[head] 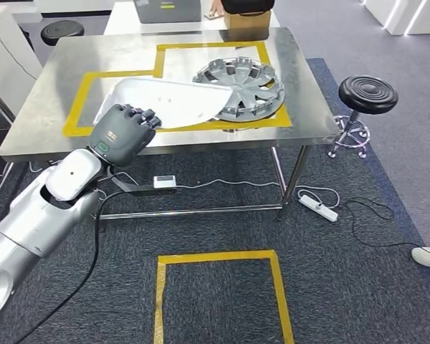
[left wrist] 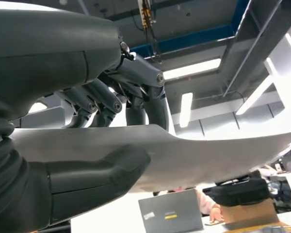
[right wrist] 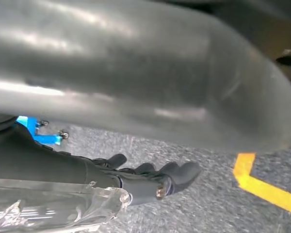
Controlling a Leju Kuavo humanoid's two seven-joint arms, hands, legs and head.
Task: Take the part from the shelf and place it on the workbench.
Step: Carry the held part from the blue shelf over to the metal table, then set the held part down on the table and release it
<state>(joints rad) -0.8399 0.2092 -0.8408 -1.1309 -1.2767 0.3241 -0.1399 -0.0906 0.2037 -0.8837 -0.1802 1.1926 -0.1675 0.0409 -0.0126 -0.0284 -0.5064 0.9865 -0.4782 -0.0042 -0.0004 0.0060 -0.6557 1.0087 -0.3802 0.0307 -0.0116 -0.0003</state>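
The part is a long white curved panel [head: 169, 100] lying low over the front left of the steel workbench [head: 56, 79], inside the yellow tape outline. Its far tip reaches the edge of a grey hubcap [head: 242, 86]. My left hand [head: 123, 129] grips the panel's near end at the table's front edge. In the left wrist view the panel [left wrist: 210, 155] runs between the thumb [left wrist: 100, 179] on one face and the fingers [left wrist: 137, 77] on the other. My right hand [right wrist: 151, 177] hangs above the carpet with its fingers stretched out, holding nothing.
A black round stool [head: 368, 94] stands right of the workbench. A power strip [head: 318, 206] and cables lie on the carpet beneath it. A yellow tape square [head: 218, 256] marks the floor in front. A cardboard box [head: 246, 20] and a person sit behind the table.
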